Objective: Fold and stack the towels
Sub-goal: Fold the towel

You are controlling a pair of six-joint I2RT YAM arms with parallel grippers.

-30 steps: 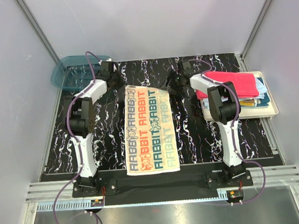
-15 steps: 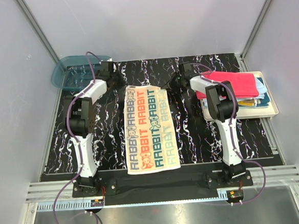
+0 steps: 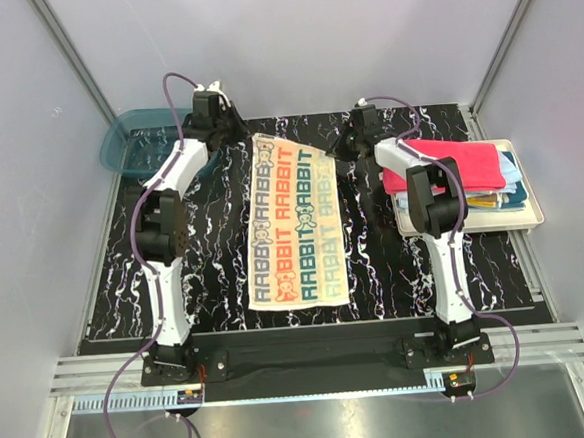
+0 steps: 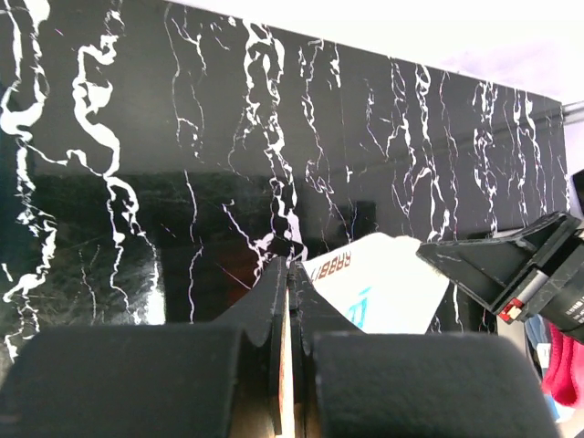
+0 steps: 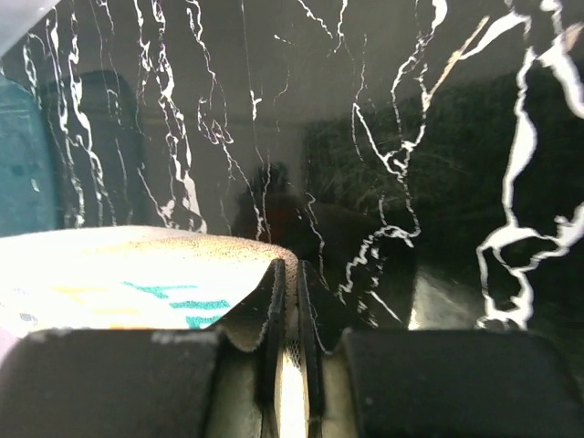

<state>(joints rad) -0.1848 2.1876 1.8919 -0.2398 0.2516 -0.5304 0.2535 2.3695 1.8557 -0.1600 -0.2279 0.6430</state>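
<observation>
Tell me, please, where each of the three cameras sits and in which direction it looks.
Top external: above and behind the bases, looking down and forward at the table, lettered towel, tray and bin; the left arm and right arm show whole.
Left wrist: on the left arm, looking along the left gripper at the far table; its shut fingers show.
Right wrist: on the right arm, looking along the right gripper at the table; its shut fingers show.
Shared: both wrist views show the lettered towel pinched.
</observation>
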